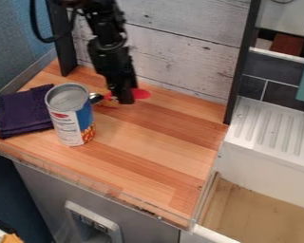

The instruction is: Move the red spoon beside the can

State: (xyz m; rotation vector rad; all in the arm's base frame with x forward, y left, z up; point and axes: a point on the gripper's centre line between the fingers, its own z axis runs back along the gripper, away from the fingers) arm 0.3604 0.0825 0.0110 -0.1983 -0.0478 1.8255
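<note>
Nearest the camera, at the lower left corner of the view, is a small orange item [12,238] at a white edge. Beside it to the right stands a grey cabinet front [145,209] with a light grey recessed frame [94,220]. At the lower right is a basin [253,209] with a tan floor.

Behind the cabinet front, a clear strip [91,182] borders the front edge of the wooden surface [148,147]. The can [72,114] stands upright on the left part of the surface. A folded purple cloth [21,111] lies just beside it, on its left. A white ribbed drainboard [269,128] is mounted to the right of the surface.

Farther back, the pincer [124,99] points down at the red spoon [140,93], to the right of the can. Red shows on both sides of the pincer. Its opening, and whether it grips the spoon, cannot be determined. The spoon's shiny silver bowl is located just behind the can.

The black arm [107,40] enters from the top edge, in front of a whitewashed plank panel [186,47]. Black posts [240,61] flank the panel. Dark tiles [278,92] are fitted behind the drainboard.
</note>
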